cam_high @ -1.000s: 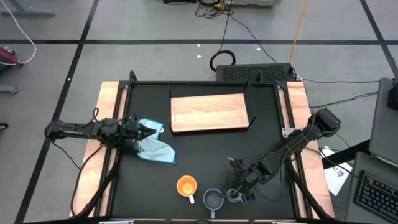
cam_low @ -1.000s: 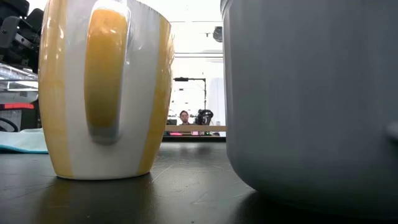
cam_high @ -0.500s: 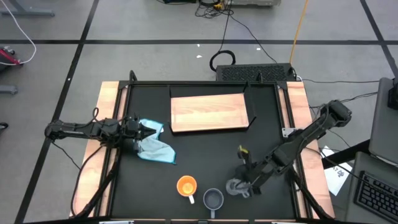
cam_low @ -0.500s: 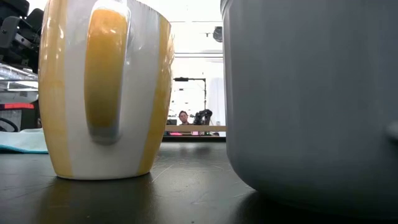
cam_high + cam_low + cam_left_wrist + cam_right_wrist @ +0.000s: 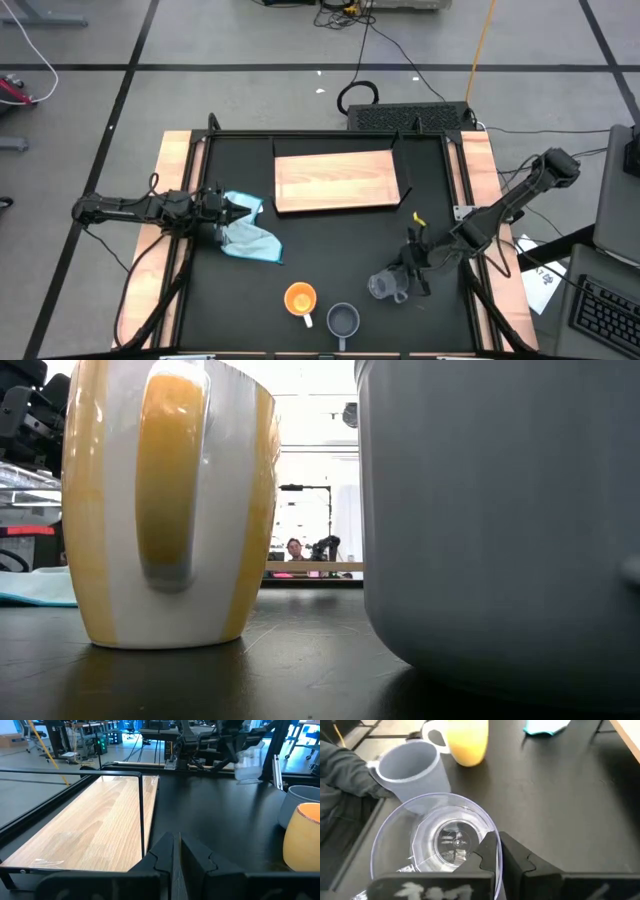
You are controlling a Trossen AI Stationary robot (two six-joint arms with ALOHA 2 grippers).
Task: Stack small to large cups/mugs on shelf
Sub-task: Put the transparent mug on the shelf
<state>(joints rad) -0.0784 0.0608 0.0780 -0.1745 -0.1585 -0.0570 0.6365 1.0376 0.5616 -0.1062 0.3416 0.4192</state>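
Already lifted: glass cup pinched by its rim

Clearly light, thin-walled and slick, the glass cup [image 5: 437,845] is best held where the right tool [image 5: 408,272] has it: one finger inside the rim, one outside. It hangs just beyond the grey-blue mug [image 5: 343,321] and orange mug [image 5: 300,299]; the shelf [image 5: 337,181] lies well ahead. Across the bench [image 5: 330,250], the left tool [image 5: 176,851] waits, pressed together beside the cloth [image 5: 247,237].

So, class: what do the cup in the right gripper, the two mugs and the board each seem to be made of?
Clear cup: glass or clear plastic, the table shows through it.
Orange mug: likely glazed ceramic, glossy.
Grey-blue mug: matte, ceramic or plastic.
Board: pale wood with visible grain.
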